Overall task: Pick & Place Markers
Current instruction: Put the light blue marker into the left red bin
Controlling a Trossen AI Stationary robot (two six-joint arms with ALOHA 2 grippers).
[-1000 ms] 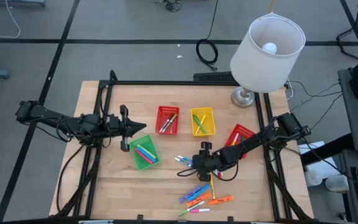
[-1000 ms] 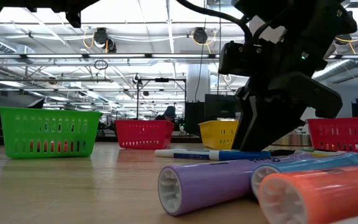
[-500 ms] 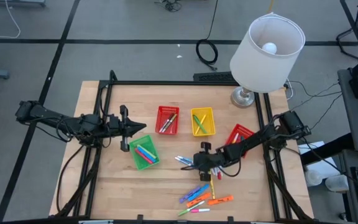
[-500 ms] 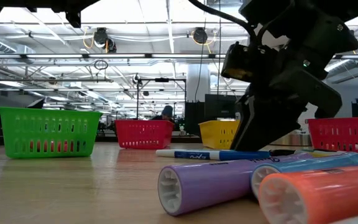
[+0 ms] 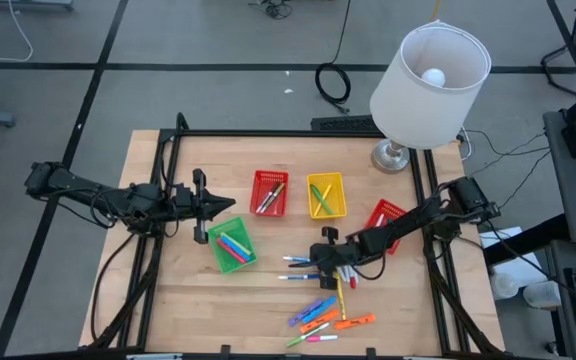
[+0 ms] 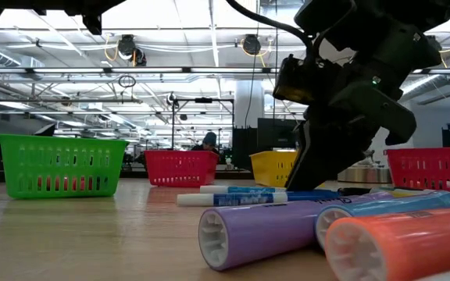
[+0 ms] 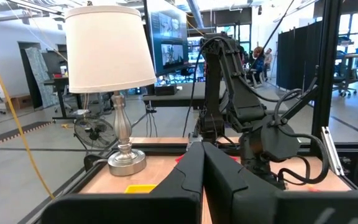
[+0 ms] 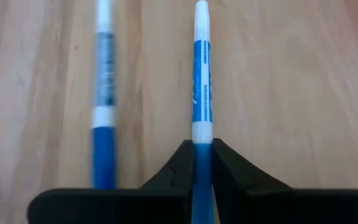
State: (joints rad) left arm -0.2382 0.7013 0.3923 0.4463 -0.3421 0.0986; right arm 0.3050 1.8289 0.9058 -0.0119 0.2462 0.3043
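My right gripper (image 8: 202, 163) sits low on the table (image 5: 188, 300), its fingers pinched on a blue marker (image 8: 202, 93), with a second blue marker (image 8: 104, 99) lying just beside it and a loose pile of markers (image 5: 326, 313) nearby. I count four baskets: one green basket (image 5: 231, 244), one yellow basket (image 5: 326, 195), two red baskets (image 5: 269, 192), with a lamp (image 5: 430, 72) at the far corner. My left gripper (image 5: 204, 206), fingers pressed together and empty, waits beside the green basket.

Open wood along the table's (image 5: 168, 300) near-left portion, free for passage. Blocked mid-table by the green basket (image 5: 231, 245), red basket (image 5: 269, 192) and yellow basket (image 5: 326, 195). Cluttered near-centre by loose markers (image 5: 323, 315); one more blue marker (image 5: 300, 268) lying just beside the right gripper (image 5: 320, 268). Obstructed at the far-right corner by the lamp (image 5: 423, 85). Second red basket (image 5: 386, 222) partly under the right arm.
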